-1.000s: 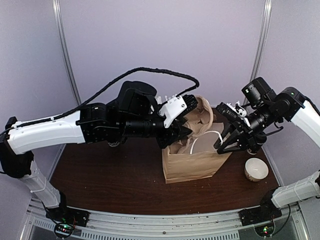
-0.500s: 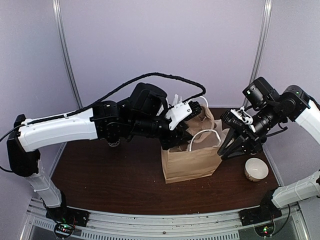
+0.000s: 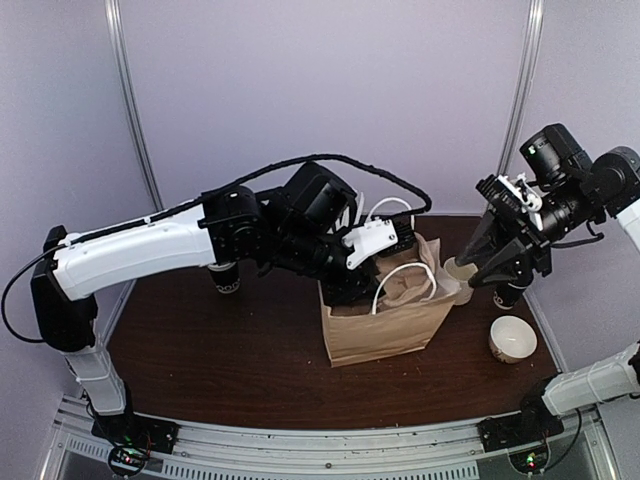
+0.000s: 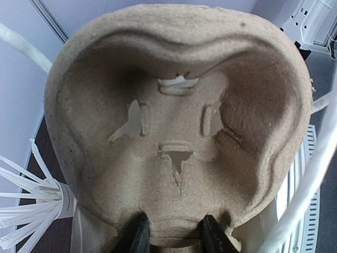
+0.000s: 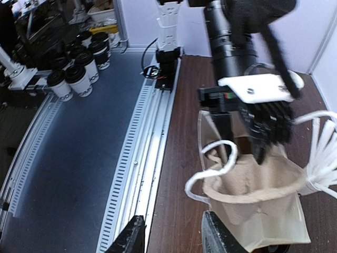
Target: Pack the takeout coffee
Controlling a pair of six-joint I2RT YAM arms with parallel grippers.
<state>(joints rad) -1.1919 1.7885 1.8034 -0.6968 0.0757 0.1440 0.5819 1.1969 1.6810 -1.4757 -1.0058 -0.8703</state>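
Now, dark brown worktop (image 3: 220, 350), pale lilac walls (image 3: 300, 90); left end effector (image 4: 175, 233) pinches the pulp carrier (image 4: 179, 132) at the paper bag (image 3: 385, 325) mouth, right end effector (image 5: 174, 234) parted, holding nothing.

- From high behind, we overlook the table (image 3: 200, 350) and paper bag (image 3: 385, 330).
- Our left wrist view sits close against the pulp carrier (image 4: 179, 132).
- Our right wrist view looks down on that same bag (image 5: 263, 221).
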